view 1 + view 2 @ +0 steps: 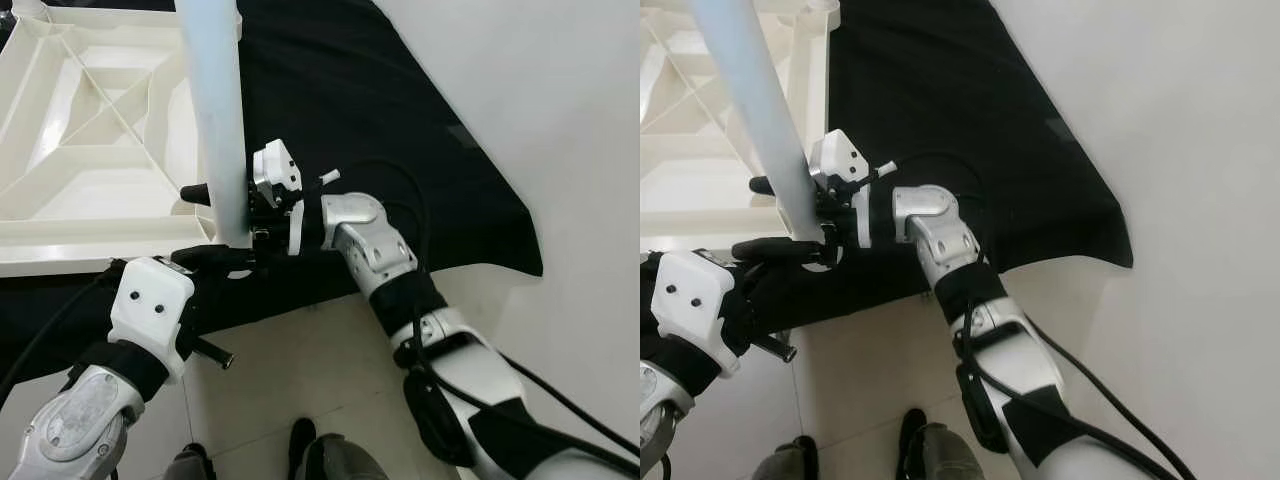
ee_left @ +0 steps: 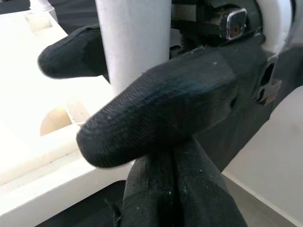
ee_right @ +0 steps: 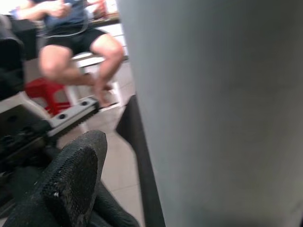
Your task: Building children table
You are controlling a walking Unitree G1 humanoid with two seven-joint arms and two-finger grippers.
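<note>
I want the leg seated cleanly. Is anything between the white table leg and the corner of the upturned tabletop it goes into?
Nothing visible does. The white leg stands upright at the tabletop corner, right gripper around it low down, left gripper at its base, which hides the joint itself.

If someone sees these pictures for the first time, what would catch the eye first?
First, the white table leg, standing upright at the corner of the upturned white tabletop on a black cloth. The right hand is closed around the leg near its base. The left hand reaches in just below it, beside the leg.
</note>
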